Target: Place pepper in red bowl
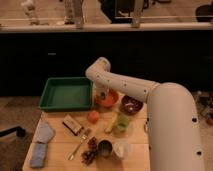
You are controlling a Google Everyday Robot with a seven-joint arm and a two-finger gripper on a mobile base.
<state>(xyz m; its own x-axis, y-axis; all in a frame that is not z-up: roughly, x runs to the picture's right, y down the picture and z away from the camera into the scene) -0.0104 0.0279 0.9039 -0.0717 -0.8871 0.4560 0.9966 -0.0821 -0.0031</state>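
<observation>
The red bowl sits at the back of the wooden table, between the green tray and the maroon bowl. My gripper hangs down from the bent arm right over the bowl's left rim and hides part of it. The pepper does not show; I cannot tell whether it is in the gripper or in the bowl.
A green tray stands at the back left and a maroon bowl right of the red bowl. An orange fruit, a pale green cup, a small box, a fork, grapes, a metal can, a white cup and a blue cloth lie in front.
</observation>
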